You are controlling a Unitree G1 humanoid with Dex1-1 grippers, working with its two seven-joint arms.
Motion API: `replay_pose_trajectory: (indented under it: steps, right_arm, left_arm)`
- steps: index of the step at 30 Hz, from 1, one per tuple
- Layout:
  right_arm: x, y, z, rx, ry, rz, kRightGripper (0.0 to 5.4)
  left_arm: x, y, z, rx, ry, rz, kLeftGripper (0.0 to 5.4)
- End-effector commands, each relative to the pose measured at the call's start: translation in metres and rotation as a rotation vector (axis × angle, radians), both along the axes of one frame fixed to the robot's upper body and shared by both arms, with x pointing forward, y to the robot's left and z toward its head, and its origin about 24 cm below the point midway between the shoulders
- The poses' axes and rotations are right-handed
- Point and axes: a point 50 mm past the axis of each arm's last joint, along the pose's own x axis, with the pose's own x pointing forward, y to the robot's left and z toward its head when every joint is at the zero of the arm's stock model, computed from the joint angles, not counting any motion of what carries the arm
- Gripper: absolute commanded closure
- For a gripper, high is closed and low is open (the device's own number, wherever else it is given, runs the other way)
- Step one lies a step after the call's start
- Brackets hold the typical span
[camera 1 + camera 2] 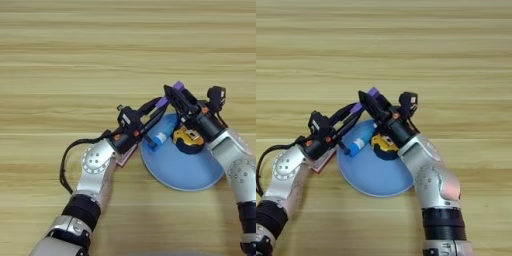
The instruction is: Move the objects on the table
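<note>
The red-and-white box (127, 156) lies mostly under the left hand (156, 111), only a corner showing. The purple bar (365, 100) peeks out in two bits, its middle covered by the right hand (367, 98) (which hand actually grips it, I cannot tell). The tape measure (189, 140) is half hidden beneath the right wrist, on the plate (182, 170). Both arms run off the bottom edge.
</note>
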Motion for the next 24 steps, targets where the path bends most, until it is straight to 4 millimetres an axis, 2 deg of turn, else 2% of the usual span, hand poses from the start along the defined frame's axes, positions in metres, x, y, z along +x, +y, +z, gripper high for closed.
replay_pose_trajectory:
  steps: [1, 8, 20, 21, 24]
  right_arm:
    - [0.0017, 0.0020, 0.0050, 0.010, -0.015, 0.011, 3.44]
    - [0.0016, 0.0013, 0.0051, 0.009, -0.016, 0.008, 3.84]
    - [0.0020, 0.0001, 0.0053, 0.007, -0.019, -0.002, 3.88]
    - [0.0021, -0.0003, 0.0053, 0.007, -0.019, -0.003, 3.88]
    - [0.0026, -0.0018, 0.0058, 0.007, -0.021, -0.012, 3.99]
  left_arm:
    - [-0.0008, 0.0009, -0.0028, 0.018, 0.005, -0.006, 4.68]
    - [-0.0006, 0.0009, -0.0030, 0.018, 0.004, -0.004, 4.68]
    - [-0.0002, 0.0013, -0.0033, 0.027, 0.003, 0.003, 4.68]
    - [-0.0002, 0.0013, -0.0033, 0.027, 0.002, 0.004, 4.39]
    - [0.0008, 0.0025, -0.0028, 0.025, 0.001, 0.013, 4.18]
